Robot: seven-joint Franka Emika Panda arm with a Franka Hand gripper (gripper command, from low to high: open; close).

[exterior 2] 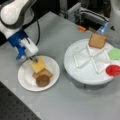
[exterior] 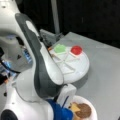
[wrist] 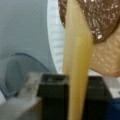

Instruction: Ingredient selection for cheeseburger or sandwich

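- White plate [exterior 2: 23,80] sits at a front view's left; on it lie a toast slice [exterior 2: 44,72] with the brown patty [exterior 2: 42,80] overlapping its near edge.
- Yellow cheese [exterior 2: 38,64] leans over the plate's far side, its lower edge near the toast, its upper corner pinched in the gripper [exterior 2: 33,59].
- Gripper, on its blue and white wrist, hangs just over the plate's far rim, jaws narrowed onto the cheese.
- From the wrist view the cheese [wrist: 75,62] runs edge-on up between the dark fingers [wrist: 52,95], with the patty [wrist: 100,17] and toast [wrist: 107,57] beyond it.
- White divided tray [exterior 2: 85,72] stands to the right, close beside the plate, with raised ribs parting it into wedges.
- In its far wedge lies the second toast [exterior 2: 97,40]; at its right side the green lettuce [exterior 2: 115,53] and, nearer, the red tomato [exterior 2: 113,70], each in its own wedge.
- In a front view the arm's body covers the tray's left half [exterior: 80,67]; lettuce [exterior: 60,48] and tomato [exterior: 76,50] show at its far edge.
- Only the plate's right part [exterior: 92,107] with the patty [exterior: 83,111] peeks out at that view's bottom, and the gripper on its blue wrist shows beside it.
- Clutter behind the tray is too blurred to name.
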